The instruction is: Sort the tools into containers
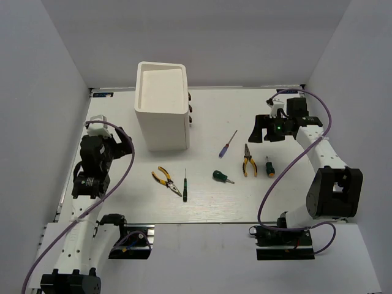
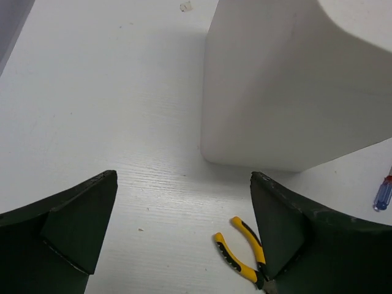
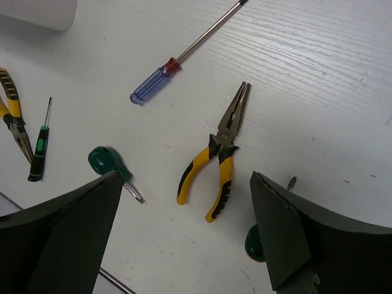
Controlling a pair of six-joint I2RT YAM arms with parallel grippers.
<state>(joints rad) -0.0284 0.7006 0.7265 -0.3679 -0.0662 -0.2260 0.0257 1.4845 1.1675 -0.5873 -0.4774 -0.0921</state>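
The white cabinet (image 1: pixel 160 113) stands at the back left, its dark knobs (image 1: pixel 190 107) facing right; its wall also shows in the left wrist view (image 2: pixel 294 86). On the table lie the blue/red screwdriver (image 1: pixel 228 144), one pair of pliers (image 1: pixel 248 162), a green stubby screwdriver (image 1: pixel 269 166), another green stubby screwdriver (image 1: pixel 222 177), the thin black screwdriver (image 1: pixel 185 185) and the other pliers (image 1: pixel 166 180). My left gripper (image 1: pixel 124 143) is open and empty left of the cabinet, above the table (image 2: pixel 184 233). My right gripper (image 1: pixel 260 130) is open and empty, raised above the right pliers (image 3: pixel 217 162).
The cabinet's recessed top tray (image 1: pixel 160 82) holds nothing. The right wrist view shows the blue/red screwdriver (image 3: pixel 162 73), a green stubby screwdriver (image 3: pixel 107 162) and the black screwdriver (image 3: pixel 38 147). White walls enclose the table on three sides.
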